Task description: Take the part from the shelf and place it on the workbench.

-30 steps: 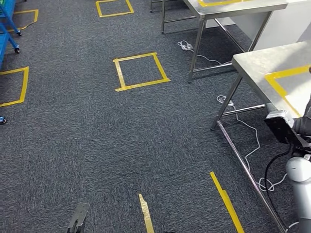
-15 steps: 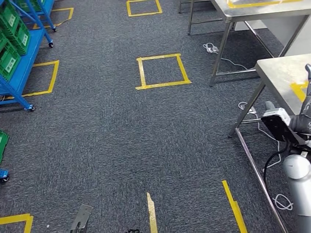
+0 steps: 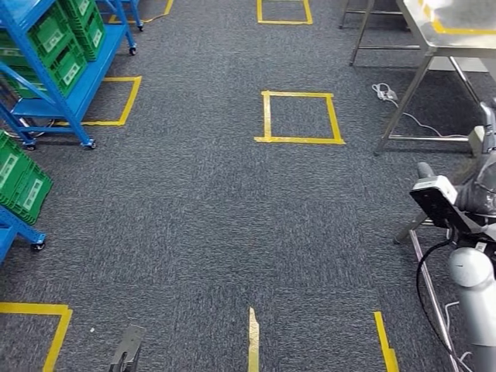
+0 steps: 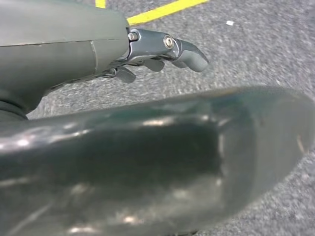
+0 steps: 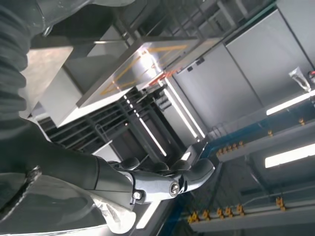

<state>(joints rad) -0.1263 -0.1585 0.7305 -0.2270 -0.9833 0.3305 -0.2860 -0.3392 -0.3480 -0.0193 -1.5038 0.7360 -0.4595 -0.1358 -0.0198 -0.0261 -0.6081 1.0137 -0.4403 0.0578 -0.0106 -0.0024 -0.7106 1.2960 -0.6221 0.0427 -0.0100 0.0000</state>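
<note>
A blue shelf point(image 3: 70, 85) on castors stands at the far left, with green bins point(image 3: 58, 46) on its tiers; I cannot make out any part in them. The steel workbench point(image 3: 462, 31) with yellow tape is at the far right. My right hand point(image 3: 480, 194) is raised at the right edge. In the right wrist view its thumb and fingers point(image 5: 163, 179) lie close together, with a pale unclear shape under the palm. My left hand point(image 4: 159, 49) hangs low over the carpet and holds nothing; its tip point(image 3: 125, 350) shows at the bottom of the head view.
Grey carpet carries yellow tape squares point(image 3: 299, 118) and strips. Another green bin point(image 3: 20, 182) sits on a low blue rack at the left edge. A white cable point(image 3: 383, 93) lies by the workbench legs. A second steel table's legs point(image 3: 409, 225) stand beside my right arm.
The whole view has swung left, so the camera turned. The blue shelf came in at the left and the workbenches slid to the right edge. My arms keep their places in the picture.
</note>
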